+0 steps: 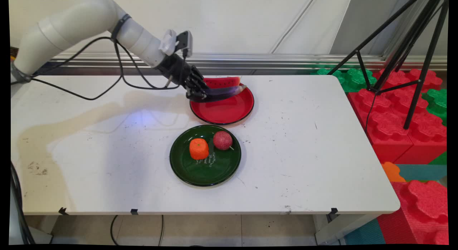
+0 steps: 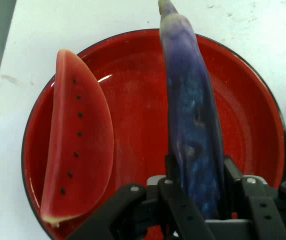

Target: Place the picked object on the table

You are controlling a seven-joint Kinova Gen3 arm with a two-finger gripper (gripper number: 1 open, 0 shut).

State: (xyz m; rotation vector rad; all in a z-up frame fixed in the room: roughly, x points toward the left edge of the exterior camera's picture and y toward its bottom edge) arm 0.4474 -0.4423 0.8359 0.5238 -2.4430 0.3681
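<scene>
Black two-finger gripper (image 1: 200, 94) sits over the left rim of the round glossy red plate (image 1: 229, 112) at the back-centre of the white bench (image 1: 304, 153). The fingers (image 2: 175, 200) are closed narrowly on the thick end of a long purple toy eggplant (image 2: 193, 130); hand view shows one finger pressed to each side of it. The eggplant sticks out from the gripper across the red plate, stem end toward the plate's right rim. Main view suggests it is held well above the plate surface rather than resting on it.

Red toy watermelon slice with black seeds (image 2: 78, 140) lies on the same plate, along the far rim, beside the eggplant and apart from it.

Nearer the camera, a round dark green plate (image 1: 205, 171) sits just beside the red one. It carries an orange toy fruit chunk (image 1: 199, 148) and a round reddish toy fruit (image 1: 222, 140), near each other.
</scene>
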